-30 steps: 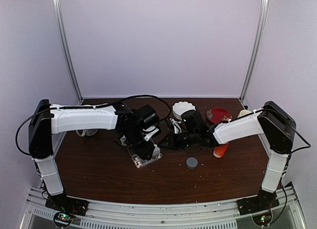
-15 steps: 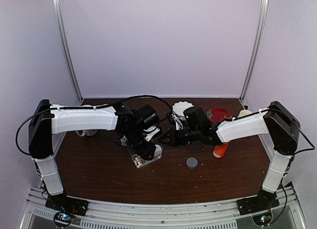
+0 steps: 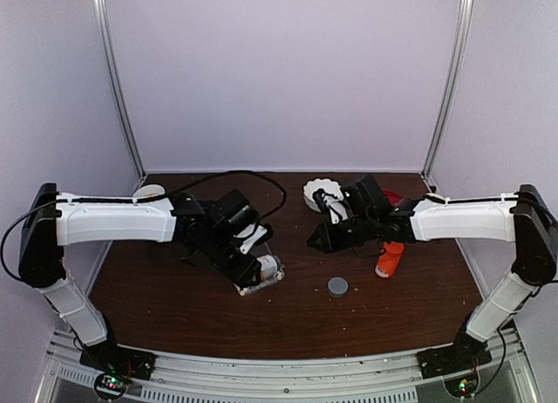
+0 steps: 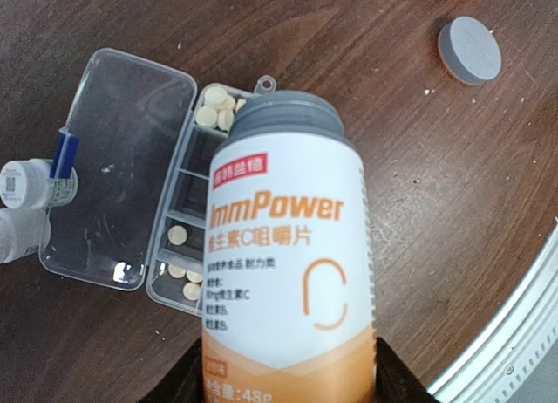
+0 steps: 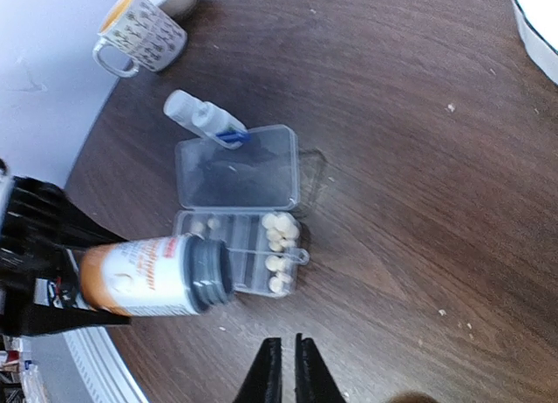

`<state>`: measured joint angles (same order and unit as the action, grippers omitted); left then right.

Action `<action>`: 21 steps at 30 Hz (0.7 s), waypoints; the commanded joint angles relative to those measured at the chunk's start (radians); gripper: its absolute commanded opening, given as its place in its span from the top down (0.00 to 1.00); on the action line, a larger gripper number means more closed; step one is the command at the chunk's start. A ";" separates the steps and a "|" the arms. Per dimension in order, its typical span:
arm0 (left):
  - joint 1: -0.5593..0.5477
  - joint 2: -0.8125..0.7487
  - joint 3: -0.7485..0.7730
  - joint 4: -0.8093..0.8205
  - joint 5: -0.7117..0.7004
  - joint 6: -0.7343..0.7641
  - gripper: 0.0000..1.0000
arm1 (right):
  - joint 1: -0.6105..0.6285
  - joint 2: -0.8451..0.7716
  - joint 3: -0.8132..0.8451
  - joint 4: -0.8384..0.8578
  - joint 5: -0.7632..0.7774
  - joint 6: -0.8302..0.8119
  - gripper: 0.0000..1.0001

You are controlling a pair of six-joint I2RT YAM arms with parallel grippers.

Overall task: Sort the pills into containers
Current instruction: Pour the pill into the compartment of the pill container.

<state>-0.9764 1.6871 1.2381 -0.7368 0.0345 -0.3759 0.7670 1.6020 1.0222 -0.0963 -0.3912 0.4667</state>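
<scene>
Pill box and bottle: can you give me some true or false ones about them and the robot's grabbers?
1. The box is open. True.
2. The bottle has its cap on. False: the cap lies on the table.
3. The left gripper holds the bottle. True.
4. The box is empty. False: pills lie in it.
5. The right gripper grips the box. False: it is shut, apart from the box.
</scene>
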 commanded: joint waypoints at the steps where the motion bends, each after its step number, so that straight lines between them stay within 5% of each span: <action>1: -0.001 -0.102 -0.079 0.174 -0.003 0.000 1.00 | -0.003 -0.053 0.009 -0.252 0.158 -0.148 0.87; 7: -0.001 -0.258 -0.273 0.417 -0.019 0.016 1.00 | 0.009 -0.066 0.050 -0.473 0.288 -0.250 0.69; 13: -0.002 -0.529 -0.512 0.766 -0.057 0.071 1.00 | 0.043 -0.042 0.086 -0.578 0.329 -0.271 0.29; 21: -0.003 -0.823 -0.600 0.991 -0.044 0.226 1.00 | 0.075 0.049 0.126 -0.624 0.316 -0.264 0.19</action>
<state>-0.9764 0.9836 0.6388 0.0170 -0.0074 -0.2600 0.8291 1.5974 1.1187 -0.6655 -0.0933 0.2085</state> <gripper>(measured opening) 0.531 0.797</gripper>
